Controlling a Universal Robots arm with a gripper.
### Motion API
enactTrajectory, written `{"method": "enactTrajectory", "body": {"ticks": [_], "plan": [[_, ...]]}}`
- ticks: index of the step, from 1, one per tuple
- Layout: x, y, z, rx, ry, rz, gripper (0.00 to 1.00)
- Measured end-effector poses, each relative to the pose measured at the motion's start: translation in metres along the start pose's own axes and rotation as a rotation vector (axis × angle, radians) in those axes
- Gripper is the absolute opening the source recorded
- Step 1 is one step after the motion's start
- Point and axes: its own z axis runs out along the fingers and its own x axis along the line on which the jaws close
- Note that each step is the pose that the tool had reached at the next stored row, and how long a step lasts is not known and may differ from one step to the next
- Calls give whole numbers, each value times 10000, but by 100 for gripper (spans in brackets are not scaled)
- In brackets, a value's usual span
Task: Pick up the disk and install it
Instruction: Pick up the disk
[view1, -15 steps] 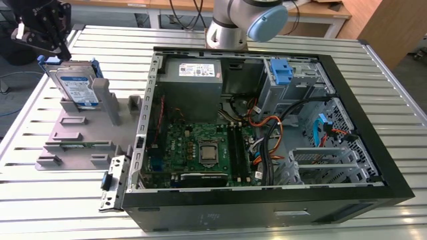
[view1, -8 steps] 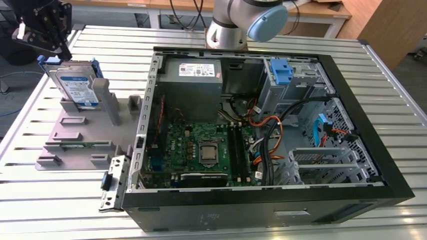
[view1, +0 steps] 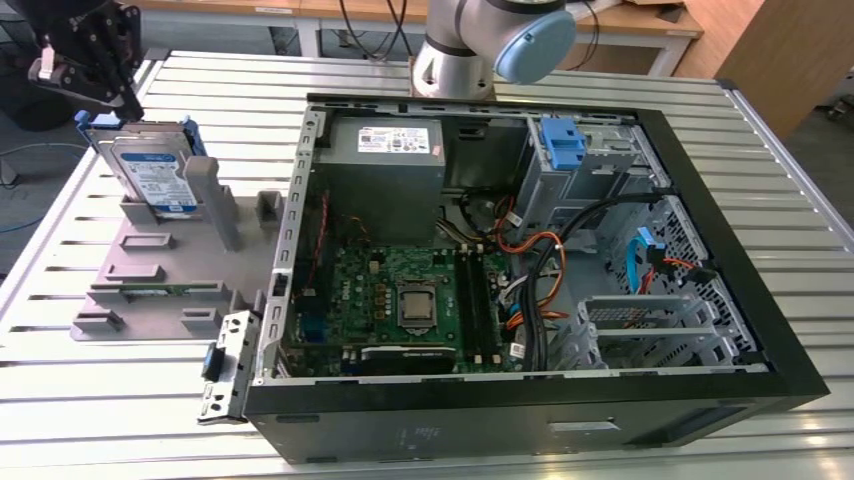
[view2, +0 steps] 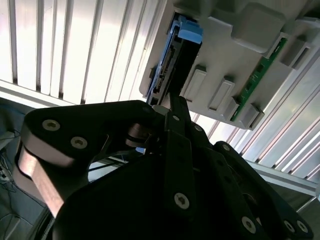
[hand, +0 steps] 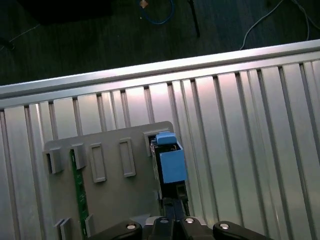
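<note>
The disk (view1: 150, 175) stands on edge in a slot of the grey holder (view1: 147, 260) at the exterior view's left, its white-and-blue label facing out and its blue bracket around it. My gripper (view1: 131, 108) hangs directly over its top edge, shut, tips reaching the bracket; whether they touch it I cannot tell. In the second wrist view the gripper (view2: 174, 100) points at the disk (view2: 167, 70) seen edge-on. In the first wrist view the disk (hand: 170, 162) shows just beyond the gripper (hand: 172, 202).
An open computer case (view1: 534, 420) lies to the holder's right, with a grey power supply (view1: 387, 140), a motherboard (view1: 400, 300) and a drive bay with a blue latch (view1: 563, 140). The arm's base (view1: 467, 50) stands behind it. A green circuit strip (view1: 154, 290) sits in the holder.
</note>
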Motion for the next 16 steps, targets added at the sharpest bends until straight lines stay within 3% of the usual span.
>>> {"method": "enactTrajectory", "body": {"ticks": [9,16], "plan": [[1,-4,23,-60,47,-1044,11],[1,-5,29,-61,48,-1097,11]]}}
